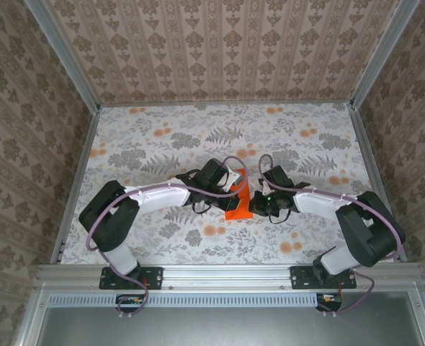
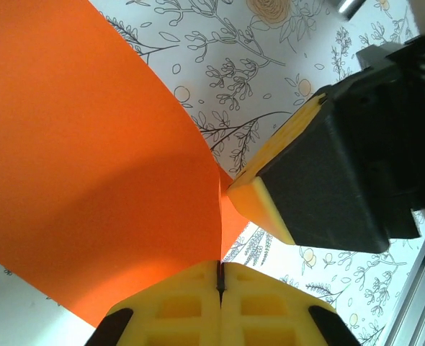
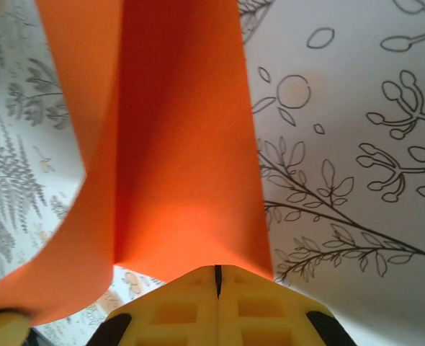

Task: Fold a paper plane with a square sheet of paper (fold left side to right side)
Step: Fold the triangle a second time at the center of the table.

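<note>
At table centre, I have left gripper and right gripper pinching the square sheet of paper from nine and three o'clock. Held raised, I judge, so it can fold left over right.

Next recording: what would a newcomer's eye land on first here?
The bright orange sheet of thin paper, lifted at the middle of the flower-printed table, stands out. The left claw is shut on it from one side and the right claw from the other, and the wrist views show the sheet bowing between them.
</note>
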You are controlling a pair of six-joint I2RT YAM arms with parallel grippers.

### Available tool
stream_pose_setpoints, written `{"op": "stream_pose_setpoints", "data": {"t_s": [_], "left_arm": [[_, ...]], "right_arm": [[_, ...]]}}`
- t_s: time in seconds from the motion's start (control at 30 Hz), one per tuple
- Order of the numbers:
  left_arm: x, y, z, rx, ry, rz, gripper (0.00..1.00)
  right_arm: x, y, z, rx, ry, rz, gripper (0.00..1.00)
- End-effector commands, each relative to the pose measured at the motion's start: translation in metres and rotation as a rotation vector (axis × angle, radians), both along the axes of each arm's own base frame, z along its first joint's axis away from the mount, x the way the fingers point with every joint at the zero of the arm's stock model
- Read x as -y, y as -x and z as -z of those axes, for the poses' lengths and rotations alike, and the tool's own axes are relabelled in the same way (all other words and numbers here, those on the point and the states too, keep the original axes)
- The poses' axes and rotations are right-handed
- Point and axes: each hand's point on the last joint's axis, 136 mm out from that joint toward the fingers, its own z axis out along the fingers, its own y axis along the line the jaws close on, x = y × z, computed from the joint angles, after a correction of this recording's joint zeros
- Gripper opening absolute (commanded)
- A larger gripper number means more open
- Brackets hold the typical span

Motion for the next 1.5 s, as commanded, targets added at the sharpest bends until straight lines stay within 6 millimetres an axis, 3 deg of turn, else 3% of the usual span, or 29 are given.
{"op": "stream_pose_setpoints", "data": {"t_s": [0.0, 0.4, 1.47], "left_arm": [[-0.007, -0.005, -0.005, 0.008, -0.015, -0.022, 0.03], [-0.018, -0.019, 0.008, 0.000, -0.056, -0.041, 0.03], [-0.029, -0.047, 0.042, -0.034, -0.150, -0.034, 0.03]], "right_arm": [[-0.002, -0.004, 0.003, -0.010, 0.037, -0.006, 0.02], [0.012, 0.013, 0.025, -0.095, 0.134, -0.029, 0.01], [0.017, 0.018, 0.030, -0.111, 0.167, -0.057, 0.01]]}}
